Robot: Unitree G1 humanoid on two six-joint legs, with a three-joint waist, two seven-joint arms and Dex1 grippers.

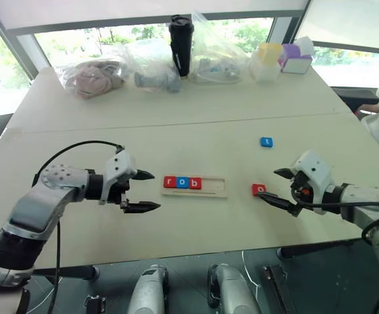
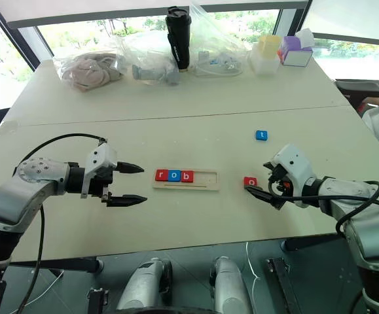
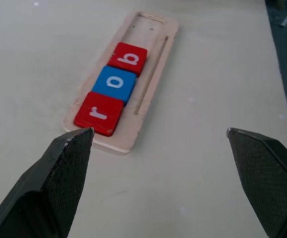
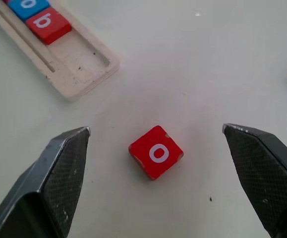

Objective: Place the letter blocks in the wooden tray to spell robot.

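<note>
You see the long pale wooden tray [image 1: 195,186] on the white table [image 1: 176,118] holding a red r tile [image 3: 99,112], blue o tile [image 3: 114,84] and red b tile [image 3: 128,57]. The red o tile [image 4: 156,151] lies on the table before the empty, wide-open right gripper [image 4: 155,136]; the blue t tile [image 1: 266,142] lies farther back. The left gripper [image 1: 142,191] is likewise wide open and empty, just left of the tray.

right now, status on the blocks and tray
Both grippers open: left, right over red o. Tray holds r, o, b. Blue t on table. Nothing in the way.
</note>
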